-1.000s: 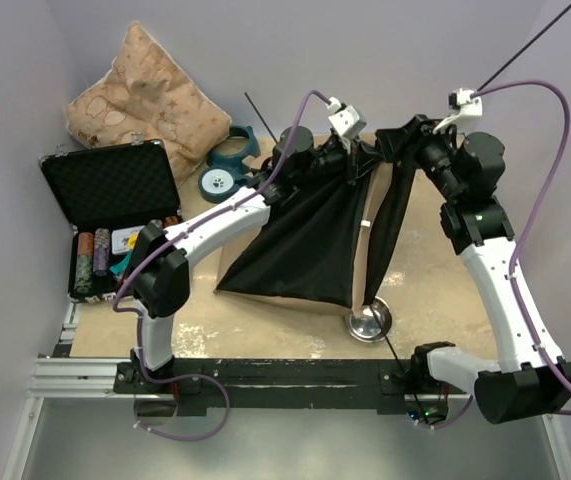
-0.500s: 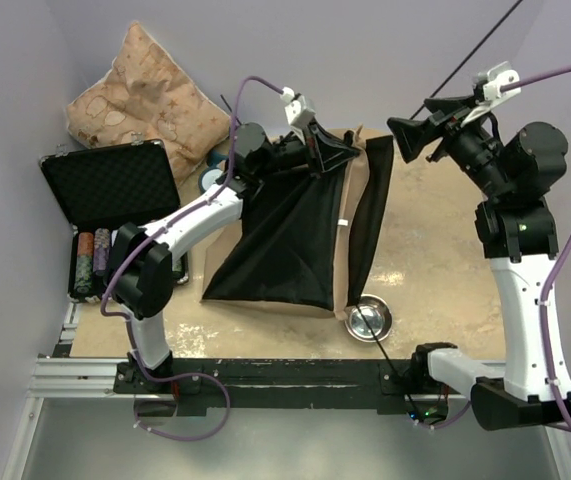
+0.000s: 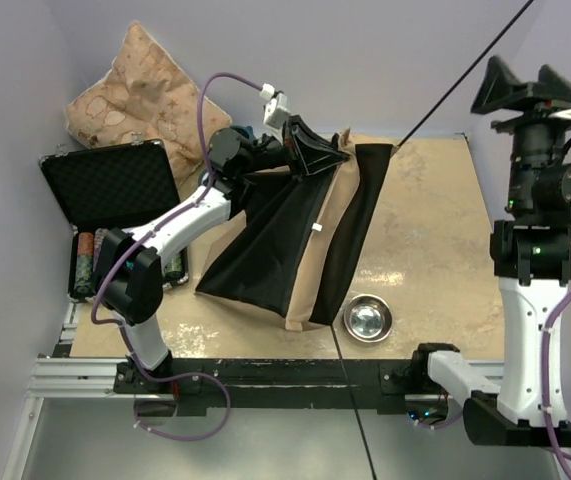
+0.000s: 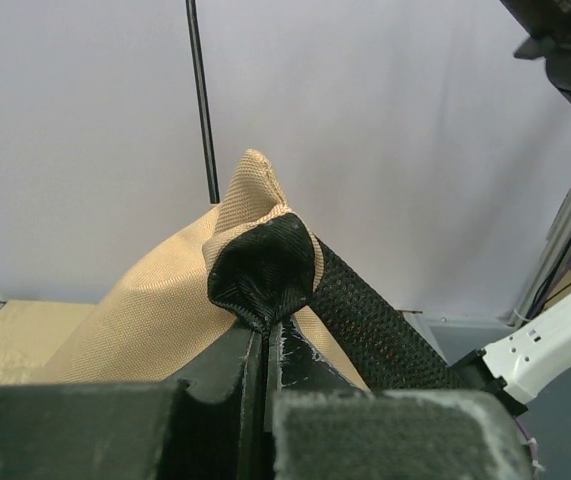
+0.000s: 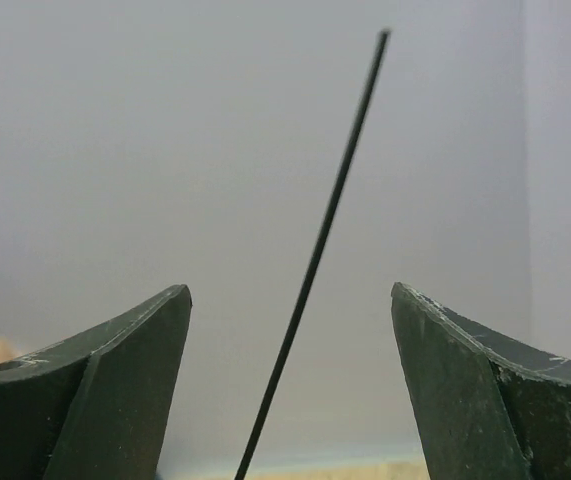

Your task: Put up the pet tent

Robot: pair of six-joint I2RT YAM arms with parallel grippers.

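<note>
Left gripper (image 3: 313, 152) is clamped tight on a pinch of fabric at the top of the tent (image 3: 275, 240) and holds it up off the table (image 3: 425, 220). From there the tent hangs slack and partly folded, down and toward the near edge. Its black lining faces up, a tan strip runs along the right side, and the lower corners rest on the table. In the left wrist view the jaws are pressed together on a bunched tuft of black lining (image 4: 265, 270), with tan cloth just behind. One thin pole (image 3: 460, 79) sticks out of the tent top, slanting up to the back right. Right gripper (image 3: 525, 88) is raised high at the far right, well apart from the tent, jaws wide with nothing in them. In its wrist view the pole passes between the fingers (image 5: 115, 370) without touching. A metal bowl (image 3: 367, 318) sits just beside the tent's near corner. A pillow (image 3: 145, 95) lies in the back left corner, with an open black case (image 3: 110, 185) in front of it.
</note>
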